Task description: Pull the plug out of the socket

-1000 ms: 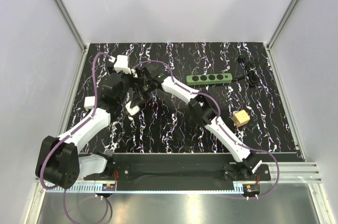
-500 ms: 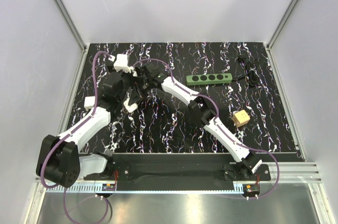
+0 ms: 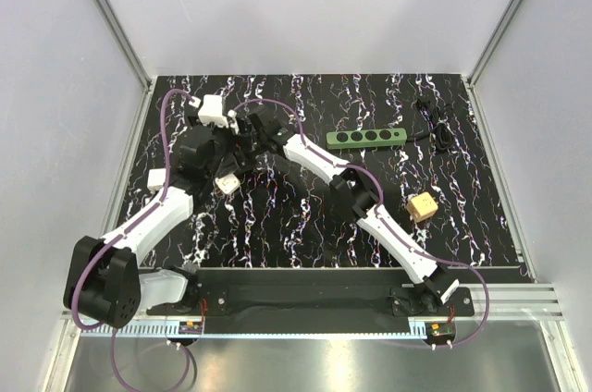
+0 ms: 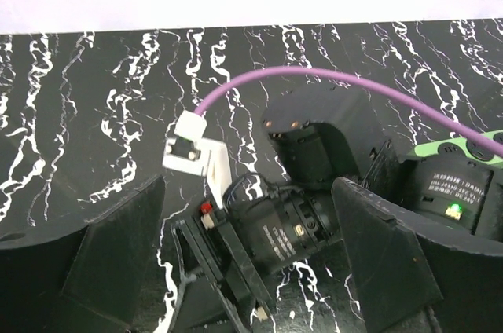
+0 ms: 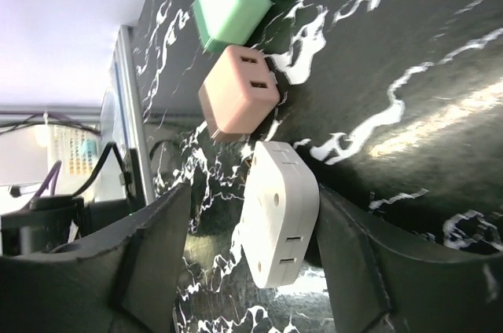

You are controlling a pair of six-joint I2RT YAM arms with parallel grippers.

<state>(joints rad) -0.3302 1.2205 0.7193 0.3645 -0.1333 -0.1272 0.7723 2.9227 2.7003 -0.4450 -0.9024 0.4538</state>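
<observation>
The white plug (image 5: pixel 279 223) is flanked loosely by the parted right jaws — left jaws are spread wide. The socket (image 3: pixel 366 138) is seen well apart, by the tabletop's (image 3: pixel 277 226) upper edge.

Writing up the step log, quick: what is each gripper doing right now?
Left gripper: open, holding nothing.
Right gripper: open; the white plug lies between its jaws.

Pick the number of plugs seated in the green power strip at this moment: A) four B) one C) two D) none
D: in the top view all four round black holes of the green power strip show open, with nothing standing in any of them.
</observation>
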